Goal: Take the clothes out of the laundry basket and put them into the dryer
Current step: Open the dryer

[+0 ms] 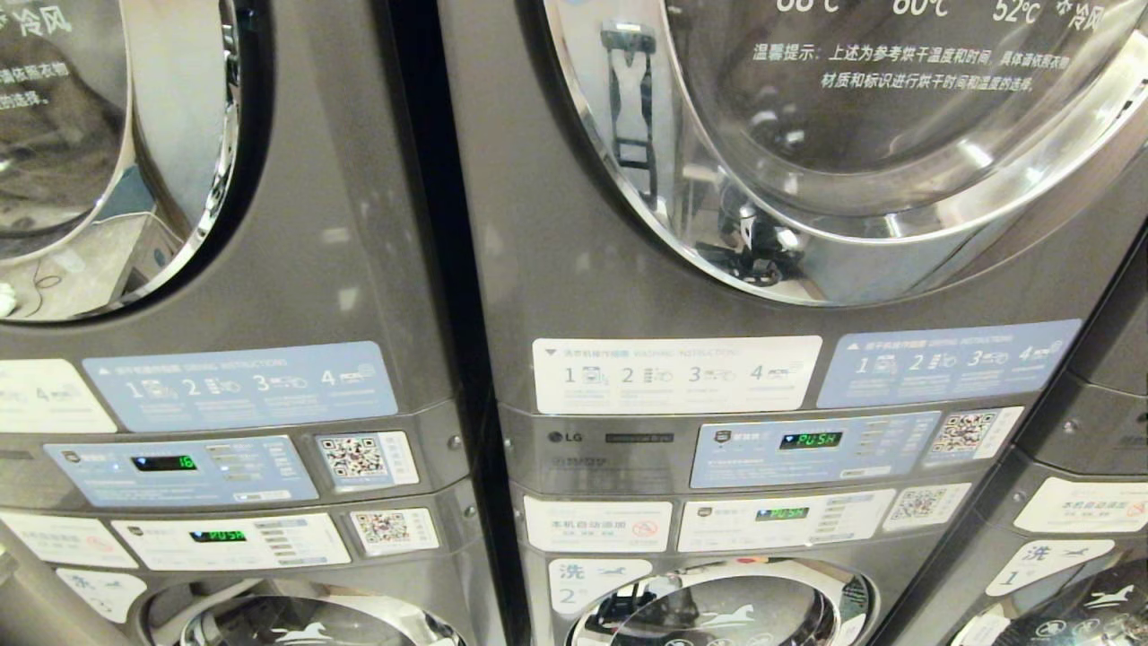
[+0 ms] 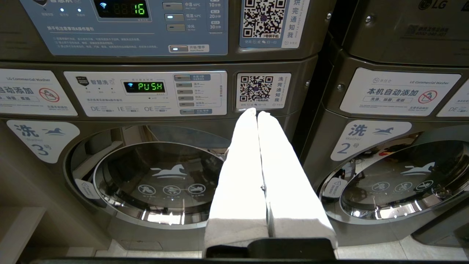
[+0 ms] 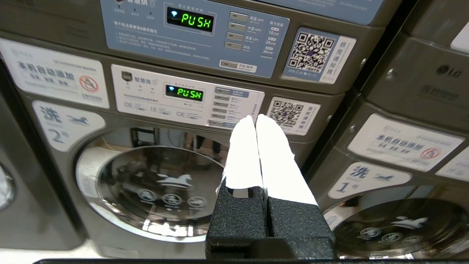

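Observation:
A grey stacked dryer (image 1: 574, 269) fills the head view, and its round chrome-rimmed glass door (image 1: 852, 135) at the top looks closed. The laundry basket and the clothes are out of view. Neither arm shows in the head view. In the left wrist view my left gripper (image 2: 256, 112) hangs low before the washers, its white fingers pressed together with nothing between them. In the right wrist view my right gripper (image 3: 255, 118) is likewise shut and empty, pointing at the lower machines' fronts.
Another stacked machine with a round door (image 1: 90, 135) stands to the left. Control panels (image 1: 812, 444) with green displays run across the middle. Below are closed washer doors (image 2: 157, 179) (image 3: 157, 183), and a third stack (image 1: 1094, 431) stands at the right.

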Robot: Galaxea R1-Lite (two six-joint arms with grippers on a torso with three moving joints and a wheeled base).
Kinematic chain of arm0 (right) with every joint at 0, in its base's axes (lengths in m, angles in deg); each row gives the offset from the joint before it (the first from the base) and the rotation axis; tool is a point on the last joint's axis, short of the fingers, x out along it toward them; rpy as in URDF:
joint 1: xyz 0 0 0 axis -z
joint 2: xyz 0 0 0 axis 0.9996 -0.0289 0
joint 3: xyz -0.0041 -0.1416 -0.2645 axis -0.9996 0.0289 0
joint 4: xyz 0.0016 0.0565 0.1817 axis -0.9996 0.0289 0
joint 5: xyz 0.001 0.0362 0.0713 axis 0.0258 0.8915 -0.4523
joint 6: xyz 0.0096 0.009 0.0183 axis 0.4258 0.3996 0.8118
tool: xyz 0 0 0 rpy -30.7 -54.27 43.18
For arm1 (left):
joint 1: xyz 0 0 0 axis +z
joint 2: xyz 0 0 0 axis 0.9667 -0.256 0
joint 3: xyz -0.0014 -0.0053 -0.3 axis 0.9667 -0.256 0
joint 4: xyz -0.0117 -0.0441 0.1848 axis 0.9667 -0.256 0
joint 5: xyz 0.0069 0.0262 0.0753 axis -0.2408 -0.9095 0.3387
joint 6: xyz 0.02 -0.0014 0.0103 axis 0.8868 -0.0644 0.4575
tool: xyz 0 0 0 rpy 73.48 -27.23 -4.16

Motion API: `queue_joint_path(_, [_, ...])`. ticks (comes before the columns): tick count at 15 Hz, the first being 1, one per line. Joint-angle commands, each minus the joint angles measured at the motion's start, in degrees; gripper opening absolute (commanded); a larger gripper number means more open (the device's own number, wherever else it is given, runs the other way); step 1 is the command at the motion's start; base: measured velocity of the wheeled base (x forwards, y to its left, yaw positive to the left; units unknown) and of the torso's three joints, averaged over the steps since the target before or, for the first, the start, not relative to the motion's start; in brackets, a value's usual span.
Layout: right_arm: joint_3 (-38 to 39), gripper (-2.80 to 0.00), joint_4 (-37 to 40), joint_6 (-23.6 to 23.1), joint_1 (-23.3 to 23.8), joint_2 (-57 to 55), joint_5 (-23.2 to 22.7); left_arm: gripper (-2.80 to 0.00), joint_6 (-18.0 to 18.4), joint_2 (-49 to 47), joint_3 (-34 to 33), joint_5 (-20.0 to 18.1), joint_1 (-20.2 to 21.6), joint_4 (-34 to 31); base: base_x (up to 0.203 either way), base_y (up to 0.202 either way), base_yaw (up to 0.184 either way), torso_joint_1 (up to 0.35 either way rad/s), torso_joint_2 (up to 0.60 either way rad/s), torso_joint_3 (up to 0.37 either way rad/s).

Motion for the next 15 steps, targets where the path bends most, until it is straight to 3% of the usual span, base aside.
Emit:
queue_joint_path(1, [-0.1, -2.80, -0.1, -1.2, 0.0, 0.0, -0.1, -2.80, 0.0, 0.0, 0.0, 0.0, 0.0, 0.0, 0.000, 0.000, 0.000, 0.000, 0.00, 0.000])
queue_joint_path(3, [-1.5, -2.80, 0.2, -1.1, -0.2, -0.1, -0.5, -2.80, 0.0, 0.0, 0.0, 0.0, 0.0, 0.0, 0.000, 0.000, 0.000, 0.000, 0.00, 0.000])
queue_joint_path(6, [-16.0, -2.80, 0.5, 1.4, -0.2, -9.1, -5.8, -2.80, 0.0, 0.0, 0.0, 0.0, 0.0, 0.0, 0.000, 0.000, 0.000, 0.000, 0.00, 0.000])
queue_joint_path(7, [-22.6, 0.00, 0.8, 2.0, -0.2, -15.3, -7.5, -2.80, 0.0, 0.0, 0.0, 0.0, 0.0, 0.0, 0.000, 0.000, 0.000, 0.000, 0.00, 0.000])
queue_joint_path(9, [-39.2, 0.00, 3.5, 4.5, -0.3, -28.2, -11.5, -2.80, 0.0, 0.0, 0.0, 0.0, 0.0, 0.0, 0.000, 0.000, 0.000, 0.000, 0.00, 0.000])
queue_joint_path(10, [-46.0, 0.00, 4.8, 7.1, -0.5, -34.7, -15.5, -2.80, 0.0, 0.0, 0.0, 0.0, 0.0, 0.0, 0.000, 0.000, 0.000, 0.000, 0.00, 0.000])
queue_joint_path(15, [-79.7, 0.00, 7.5, 15.6, -3.1, -64.4, -42.9, -2.80, 0.0, 0.0, 0.0, 0.0, 0.0, 0.0, 0.000, 0.000, 0.000, 0.000, 0.00, 0.000])
